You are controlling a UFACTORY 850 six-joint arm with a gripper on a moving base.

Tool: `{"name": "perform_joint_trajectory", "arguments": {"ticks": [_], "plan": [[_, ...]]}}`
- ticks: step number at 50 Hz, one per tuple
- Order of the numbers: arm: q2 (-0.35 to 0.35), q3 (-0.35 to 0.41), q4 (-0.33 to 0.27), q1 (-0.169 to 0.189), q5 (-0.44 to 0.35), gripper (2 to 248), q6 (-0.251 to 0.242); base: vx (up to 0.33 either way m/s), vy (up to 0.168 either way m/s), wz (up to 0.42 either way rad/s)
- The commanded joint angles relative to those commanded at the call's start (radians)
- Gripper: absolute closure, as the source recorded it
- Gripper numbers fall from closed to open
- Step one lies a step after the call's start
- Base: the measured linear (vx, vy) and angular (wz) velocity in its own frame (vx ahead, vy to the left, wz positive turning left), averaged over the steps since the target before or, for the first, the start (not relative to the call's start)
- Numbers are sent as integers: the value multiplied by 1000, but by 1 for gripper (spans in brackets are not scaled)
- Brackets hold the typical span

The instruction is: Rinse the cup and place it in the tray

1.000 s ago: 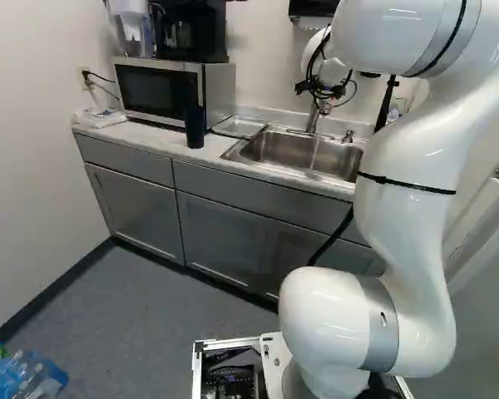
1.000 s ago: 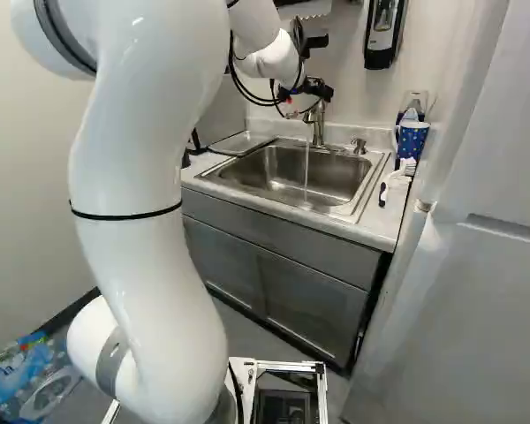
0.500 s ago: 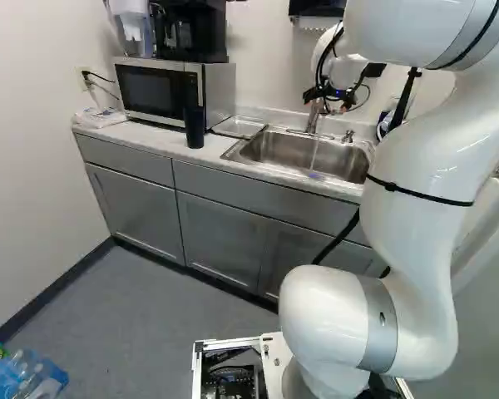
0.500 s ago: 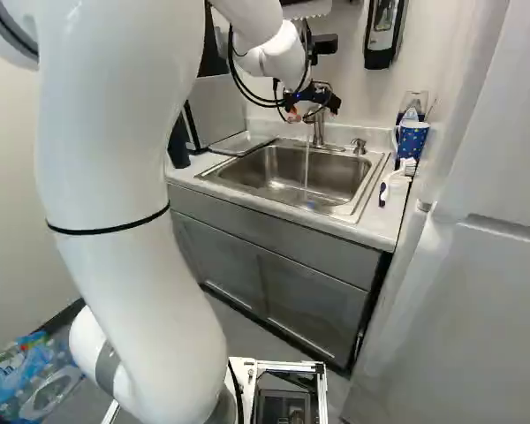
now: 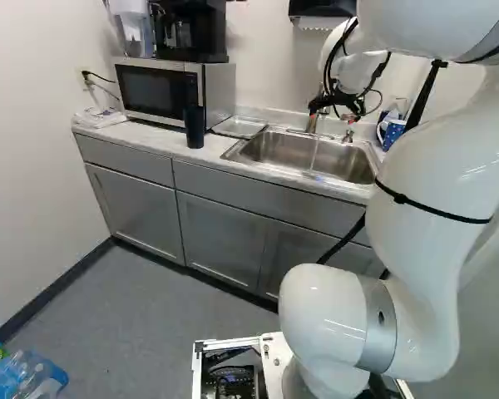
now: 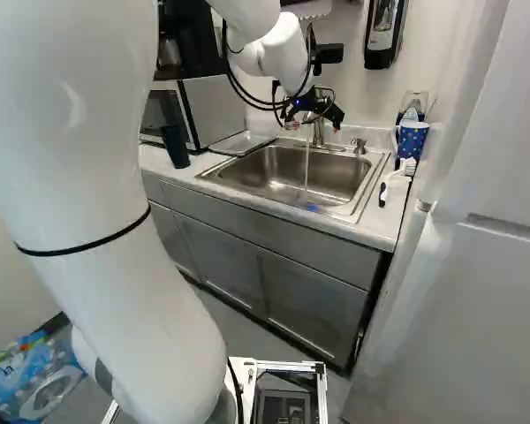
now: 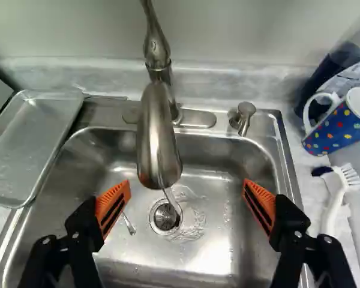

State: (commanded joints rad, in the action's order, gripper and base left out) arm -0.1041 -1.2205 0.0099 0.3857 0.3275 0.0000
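Observation:
Over the sink (image 6: pixel 362 181), in front of the faucet (image 6: pixel 319 124), my gripper (image 6: pixel 314 126) hangs with nothing held. In the wrist view the orange-padded fingers of the gripper (image 7: pixel 186 185) stand wide open, one to each side of the faucet's spout (image 7: pixel 159 144). Water runs from the spout to the drain. The blue cup (image 7: pixel 339 129) with coloured dots and a white handle is on the counter beside the sink, outside the fingers; the right base view shows the cup (image 6: pixel 412 140) too. On the sink's other side lies the shallow metal tray (image 7: pixel 36 141).
Beside the cup are a white dish brush (image 7: pixel 336 195) and a dark, clear-topped container (image 7: pixel 342 66). A soap pump (image 7: pixel 244 117) stands behind the basin. Near the tray are a dark tumbler (image 5: pixel 195 126) and a microwave (image 5: pixel 175 90). A fridge (image 6: pixel 477 283) borders the counter.
The arm has swung toward the cup's side, carrying the open gripper across in front of the faucet. In the left base view the cup has come out from behind the arm. The base has not moved.

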Motion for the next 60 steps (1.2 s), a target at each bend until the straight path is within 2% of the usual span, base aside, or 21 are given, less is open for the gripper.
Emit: {"name": "perform_joint_trajectory", "arguments": {"ticks": [17, 24, 40, 60], "plan": [[82, 85, 0, 21, 90, 3, 0, 0, 0, 0], [105, 109, 0, 24, 96, 3, 0, 0, 0, 0], [106, 110, 0, 24, 96, 3, 0, 0, 0, 0], [117, 121, -8, -33, 92, 3, 0, 0, 0, 0]]}}
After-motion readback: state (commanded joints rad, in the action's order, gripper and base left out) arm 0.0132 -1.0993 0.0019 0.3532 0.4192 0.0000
